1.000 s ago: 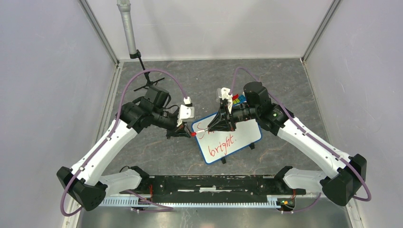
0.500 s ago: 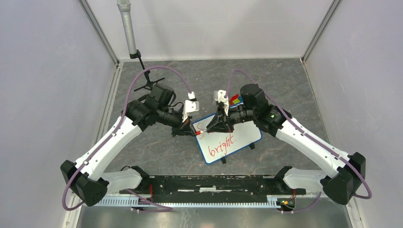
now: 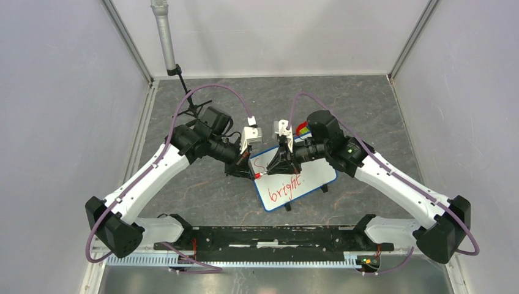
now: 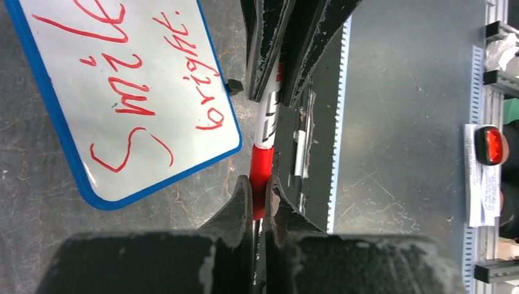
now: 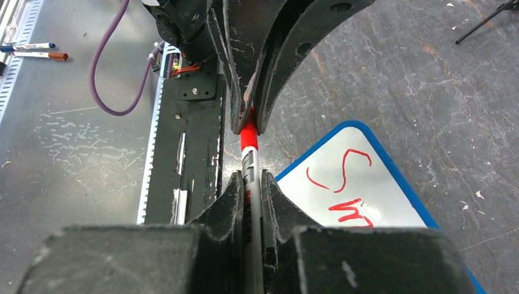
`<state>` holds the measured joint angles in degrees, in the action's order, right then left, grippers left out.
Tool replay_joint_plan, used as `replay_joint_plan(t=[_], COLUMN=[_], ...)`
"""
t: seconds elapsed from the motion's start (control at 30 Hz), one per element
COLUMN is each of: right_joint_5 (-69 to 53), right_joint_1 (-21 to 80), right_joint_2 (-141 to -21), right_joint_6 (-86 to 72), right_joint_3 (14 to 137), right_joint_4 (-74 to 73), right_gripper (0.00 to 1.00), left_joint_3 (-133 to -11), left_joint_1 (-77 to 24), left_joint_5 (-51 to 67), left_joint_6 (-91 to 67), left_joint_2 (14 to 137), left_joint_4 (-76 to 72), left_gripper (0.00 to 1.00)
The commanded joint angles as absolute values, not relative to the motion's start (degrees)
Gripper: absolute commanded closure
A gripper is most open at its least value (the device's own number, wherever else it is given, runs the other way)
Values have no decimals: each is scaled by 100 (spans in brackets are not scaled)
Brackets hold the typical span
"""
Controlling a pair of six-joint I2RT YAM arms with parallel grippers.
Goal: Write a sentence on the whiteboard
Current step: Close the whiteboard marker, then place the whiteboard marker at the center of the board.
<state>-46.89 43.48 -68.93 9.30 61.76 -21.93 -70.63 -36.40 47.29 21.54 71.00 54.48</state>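
The whiteboard (image 3: 309, 179) stands tilted mid-table on small black feet, with its blue rim (image 4: 58, 131) and a corner (image 5: 361, 125) showing in both wrist views. The sentence (image 3: 286, 182) is red lettering: "Smile," and "bright." (image 4: 131, 101) are readable, and its first letters (image 5: 346, 171) show in the right wrist view. Over the board's left corner a marker (image 4: 267, 122) lies between the grippers. My left gripper (image 4: 260, 187) is shut on its red cap (image 4: 261, 165). My right gripper (image 5: 250, 180) is shut on the marker's white barrel (image 5: 249, 160). Cap and barrel meet end to end.
A microphone stand (image 3: 165, 37) with a small tripod foot (image 3: 193, 109) rises at the back left. A coloured block (image 3: 303, 128) sits behind the right wrist. Two spare markers (image 5: 33, 51) lie on the metal strip near the black base rail (image 3: 263, 236).
My left gripper moved right with the red cap and the right gripper shifted slightly left. The gap between them has narrowed, and the cap still meets the barrel.
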Motion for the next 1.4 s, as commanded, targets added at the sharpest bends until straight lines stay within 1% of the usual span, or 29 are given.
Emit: replay_joint_plan(t=[0.0,0.3,0.53,0.67,0.8,0.83,0.87,0.93,0.97,1.07,1.17,1.23,1.37], right_joint_5=[-4849,-5026,-4955,-4685,-4588,-4531,-4474,-4368,-4283,-4293,-4365,-4502,-4737], right_joint_1=[4676,4944,4968,4602,4038,3928,3847,3658,3583,3209,2790,2417,1611], right_joint_2=[-6941,-6927,-6870,-6739,-6600,-6550,-6505,-6437,-6410,-6373,-6366,-6361,-6321], right_joint_6=[1015,1377,1486,1449,1385,1389,1373,1331,1283,1121,935,841,967], right_joint_3=[6047,6077,6179,6427,6717,6794,6852,6955,6992,7066,7081,7052,6894], right_joint_4=[-1842,-1986,-2134,-2262,-2372,-2398,-2414,-2409,-2401,-2329,-2218,-2165,-2269], right_gripper=[100,100,100,91,73,65,55,42,33,17,6,2,2], left_joint_3=[-7650,-7673,-7502,-7315,-7207,-7207,-7212,-7232,-7244,-7242,-7169,-7081,-6705], left_joint_1=[-3757,-3762,-3747,-3574,-3151,-2971,-2821,-2423,-2239,-1577,-1045,-753,-94], left_joint_5=[5790,6456,6332,6039,6021,6037,6034,6014,6027,6012,5803,5520,4884], left_joint_6=[1608,1271,1237,1434,1607,1671,1747,1838,1854,2059,2364,2617,3030], left_joint_2=[7152,7166,7099,6992,6933,6945,6958,6975,6990,7055,7157,7232,7406], left_joint_4=[4157,3921,3948,4234,4537,4663,4752,4892,4942,5182,5469,5695,5862], left_gripper=[98,97,98,98,98,98,98,98,98,98,98,98,98])
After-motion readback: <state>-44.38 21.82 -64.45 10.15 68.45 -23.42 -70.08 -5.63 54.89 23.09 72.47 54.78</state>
